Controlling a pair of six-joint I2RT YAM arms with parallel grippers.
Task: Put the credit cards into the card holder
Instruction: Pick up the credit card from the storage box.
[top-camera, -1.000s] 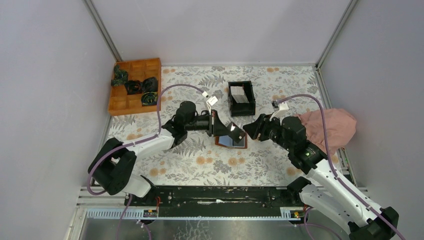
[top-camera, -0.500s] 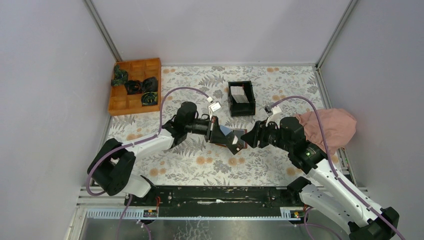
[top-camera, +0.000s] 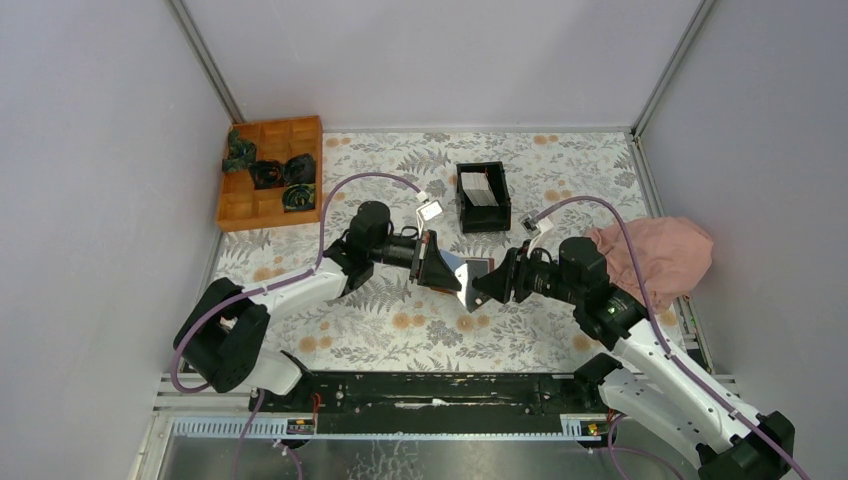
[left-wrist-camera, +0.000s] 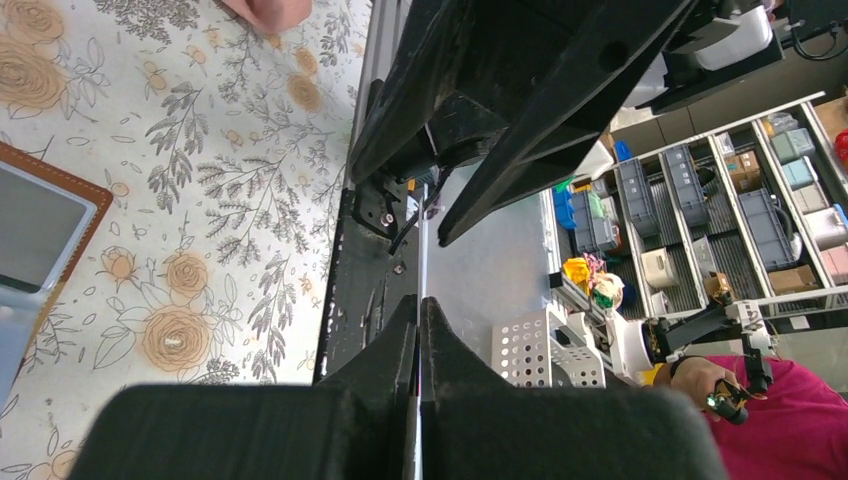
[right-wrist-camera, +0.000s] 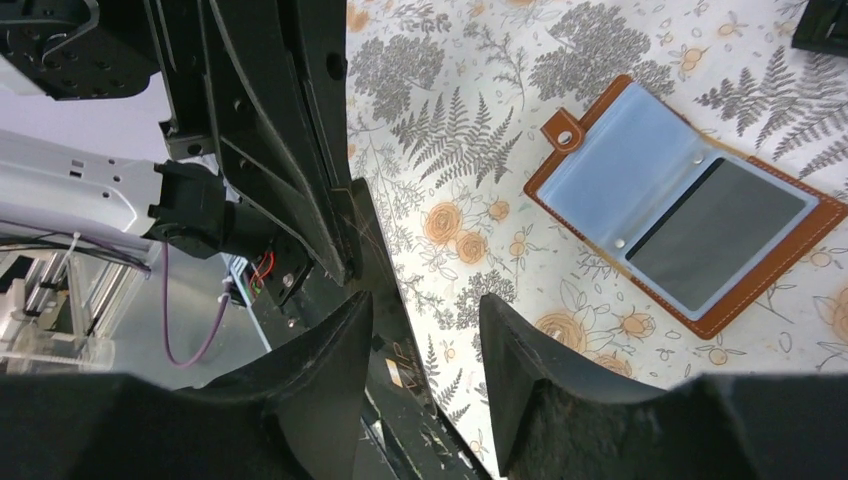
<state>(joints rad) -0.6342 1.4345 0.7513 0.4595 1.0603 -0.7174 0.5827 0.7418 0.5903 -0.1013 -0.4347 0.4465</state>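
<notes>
One credit card (top-camera: 458, 272) hung above the card holder (right-wrist-camera: 690, 215) (seemingly empty), pinched by the left gripper (left-wrist-camera: 419, 312); right gripper (right-wrist-camera: 425, 310) gaped.

Lab/workshop: rows of grey storage bins (left-wrist-camera: 695, 182) in bkgd.

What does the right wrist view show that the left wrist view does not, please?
Only the right wrist view shows the whole open card holder. Only the left wrist view shows the pink cloth and shelves. Both show the card in the shut left gripper, the floral table cover, the open right gripper and at least a corner of the card holder.
</notes>
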